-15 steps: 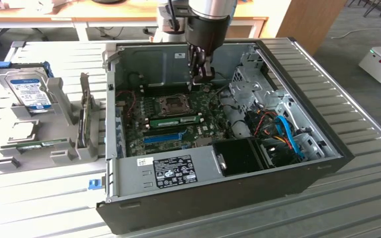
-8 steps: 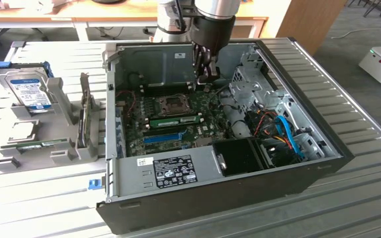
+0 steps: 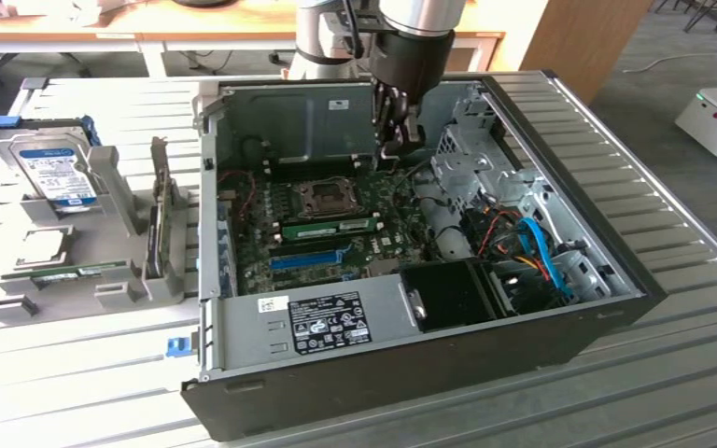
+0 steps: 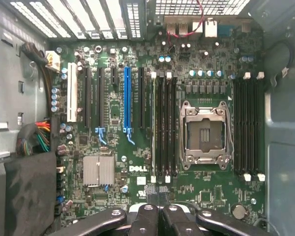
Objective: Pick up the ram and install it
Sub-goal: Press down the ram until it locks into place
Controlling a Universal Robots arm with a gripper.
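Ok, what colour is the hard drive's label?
The label is blue; exterior view shows it best.

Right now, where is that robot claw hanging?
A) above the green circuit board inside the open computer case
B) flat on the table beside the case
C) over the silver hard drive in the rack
A: the gripper hangs inside the open computer case, above the green motherboard, with its fingers shut together.

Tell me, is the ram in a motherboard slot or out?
In. The ram stands in a slot beside the CPU socket, and the shut gripper above holds nothing. Fully latched: cannot tell.
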